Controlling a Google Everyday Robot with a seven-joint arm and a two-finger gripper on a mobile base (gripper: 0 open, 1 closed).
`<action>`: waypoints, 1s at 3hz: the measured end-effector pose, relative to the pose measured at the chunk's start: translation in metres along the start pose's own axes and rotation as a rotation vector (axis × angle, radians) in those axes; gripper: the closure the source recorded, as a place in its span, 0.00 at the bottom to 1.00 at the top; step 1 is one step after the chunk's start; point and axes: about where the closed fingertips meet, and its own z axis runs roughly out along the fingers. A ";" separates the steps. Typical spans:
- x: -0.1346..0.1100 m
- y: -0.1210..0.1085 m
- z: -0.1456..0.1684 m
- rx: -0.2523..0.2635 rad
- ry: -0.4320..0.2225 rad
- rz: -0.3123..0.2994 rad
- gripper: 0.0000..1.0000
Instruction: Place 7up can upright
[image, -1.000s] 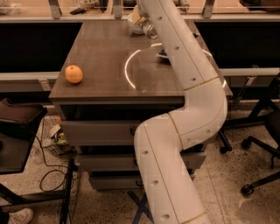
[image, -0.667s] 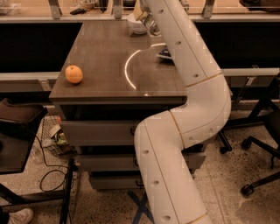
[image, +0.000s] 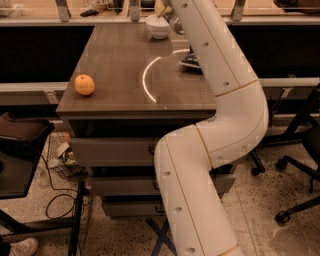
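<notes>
End effector (image: 165, 11) above table (image: 115, 60), far edge

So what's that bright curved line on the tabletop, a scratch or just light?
In the camera view, the bright arc looks like glare, probably a light mirrored on the glossy table, not a scratch; the pincer, at the far end by the white bowl, is cut by the top edge and partly hidden behind the arm.
</notes>
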 end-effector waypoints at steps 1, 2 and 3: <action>0.003 0.001 -0.005 0.009 0.030 -0.016 1.00; -0.001 -0.001 -0.020 0.040 0.045 -0.053 1.00; -0.005 -0.004 -0.031 0.067 0.055 -0.084 1.00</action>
